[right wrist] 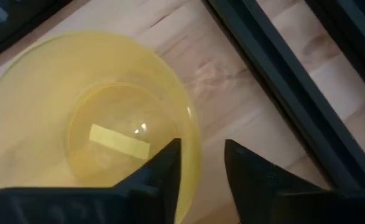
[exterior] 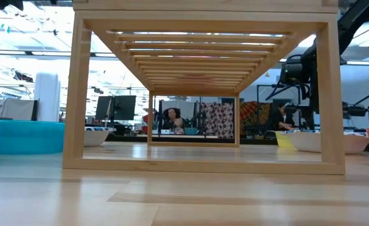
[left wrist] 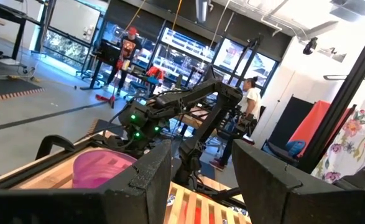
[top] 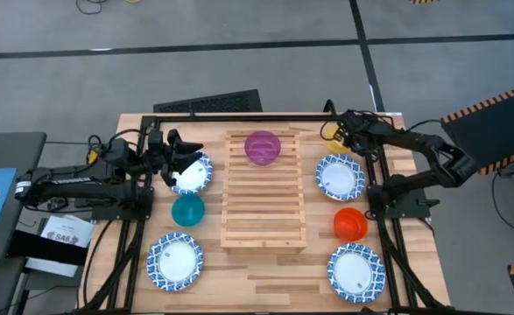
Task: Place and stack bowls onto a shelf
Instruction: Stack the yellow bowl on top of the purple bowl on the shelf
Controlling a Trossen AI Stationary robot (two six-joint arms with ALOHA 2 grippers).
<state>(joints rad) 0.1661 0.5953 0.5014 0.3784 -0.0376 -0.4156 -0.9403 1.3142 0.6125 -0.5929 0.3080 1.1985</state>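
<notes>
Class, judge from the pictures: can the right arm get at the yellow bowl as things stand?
Probably yes: the right gripper is already over the yellow bowl, its open fingers straddling the rim, with nothing between them.

Purple bowl (top: pixel 262 147) upright on shelf (top: pixel 264 223) (far end), seven bowls around.

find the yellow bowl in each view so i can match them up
High view: yellow bowl at the table's far right corner, mostly hidden under the right gripper.
Low view: a yellow sliver right of the shelf, beside a blue-rimmed bowl.
Left wrist view: not visible.
Right wrist view: fills about the left half of the picture, one finger inside its rim.
Shared landmark: the shelf, with the purple bowl on top.
</notes>
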